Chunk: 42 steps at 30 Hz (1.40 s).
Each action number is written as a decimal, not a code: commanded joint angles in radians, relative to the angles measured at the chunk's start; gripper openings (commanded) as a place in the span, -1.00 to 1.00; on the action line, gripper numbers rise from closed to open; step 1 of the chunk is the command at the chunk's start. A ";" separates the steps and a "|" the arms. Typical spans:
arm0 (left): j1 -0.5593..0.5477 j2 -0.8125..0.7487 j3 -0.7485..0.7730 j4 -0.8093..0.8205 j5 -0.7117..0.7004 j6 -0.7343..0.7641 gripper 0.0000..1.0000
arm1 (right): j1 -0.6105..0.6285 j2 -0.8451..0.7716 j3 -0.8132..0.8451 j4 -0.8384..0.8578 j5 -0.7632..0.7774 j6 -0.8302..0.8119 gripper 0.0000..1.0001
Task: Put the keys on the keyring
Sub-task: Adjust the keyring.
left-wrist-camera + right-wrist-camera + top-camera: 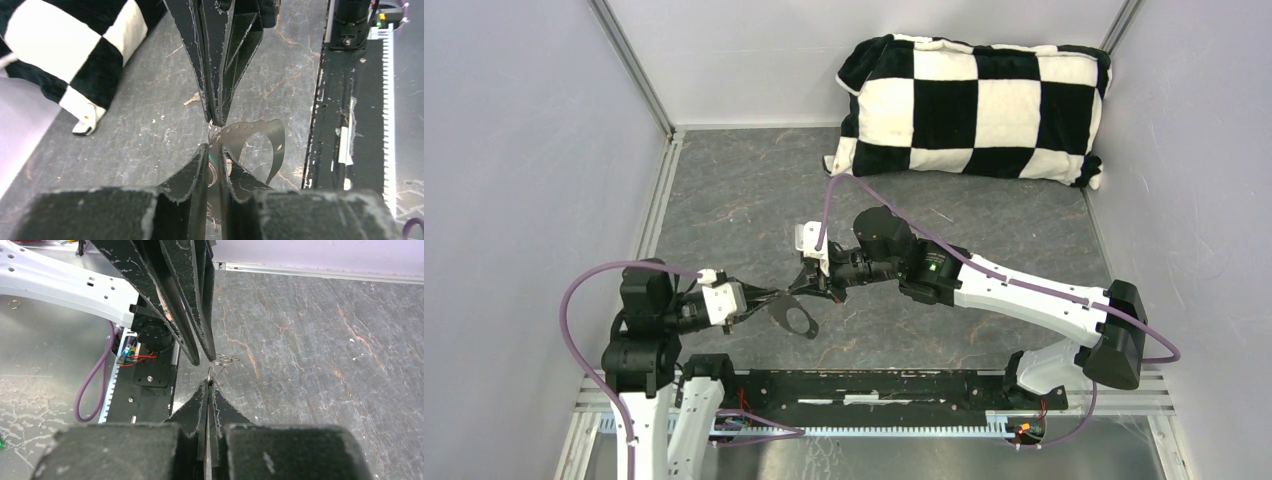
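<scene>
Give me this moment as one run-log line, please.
left end effector: shut on small wire ring; right end effector: shut, tip-to-tip; small wire ring: between tips

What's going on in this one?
Both arms meet tip to tip above the table, partway through threading keys. The left claw is shut, seemingly on a small wire keyring, and a dark loop hangs beside it. The right claw is shut on a thin metal piece, possibly a key, held right against the ring. Whether anything is threaded yet is too small to tell.
</scene>
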 commanded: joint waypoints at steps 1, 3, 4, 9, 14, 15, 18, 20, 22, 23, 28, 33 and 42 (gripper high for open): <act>0.001 0.082 0.069 -0.142 -0.016 0.054 -0.67 | -0.002 -0.033 0.034 0.017 0.047 -0.018 -0.99; 0.002 0.133 0.100 -0.222 -0.016 0.098 -0.70 | -0.002 -0.034 0.034 0.014 0.060 -0.020 -0.99; 0.002 0.159 0.114 -0.270 -0.013 0.139 -0.70 | -0.002 -0.034 0.033 0.015 0.065 -0.020 -0.99; 0.002 0.245 0.124 -0.487 0.009 0.402 -0.68 | -0.002 -0.034 0.032 0.026 0.067 -0.014 -0.99; 0.002 0.293 0.093 -0.444 0.052 0.408 -0.41 | -0.002 -0.022 0.035 0.038 0.047 -0.003 -0.99; 0.002 0.303 0.093 -0.425 0.064 0.394 -0.35 | -0.001 -0.021 0.036 0.039 0.044 -0.003 -0.99; 0.002 0.327 0.098 -0.382 0.090 0.366 -0.18 | -0.002 -0.021 0.034 0.039 0.042 0.000 -0.99; 0.002 0.332 0.094 -0.371 0.104 0.366 -0.12 | -0.002 -0.021 0.033 0.045 0.036 0.003 -0.99; 0.002 0.332 0.080 -0.355 0.115 0.363 -0.09 | -0.003 -0.019 0.034 0.054 0.023 0.009 -0.99; 0.002 0.334 0.071 -0.348 0.119 0.361 -0.08 | -0.001 -0.016 0.038 0.056 0.017 0.010 -0.99; 0.001 0.338 0.067 -0.345 0.149 0.364 -0.09 | -0.002 -0.006 0.048 0.055 -0.005 0.013 -0.99; 0.000 0.346 0.062 -0.314 0.165 0.338 -0.11 | -0.002 0.005 0.053 0.053 -0.024 0.016 -0.99; -0.002 0.351 0.060 -0.314 0.177 0.347 -0.36 | -0.001 0.013 0.056 0.048 -0.044 0.013 -0.99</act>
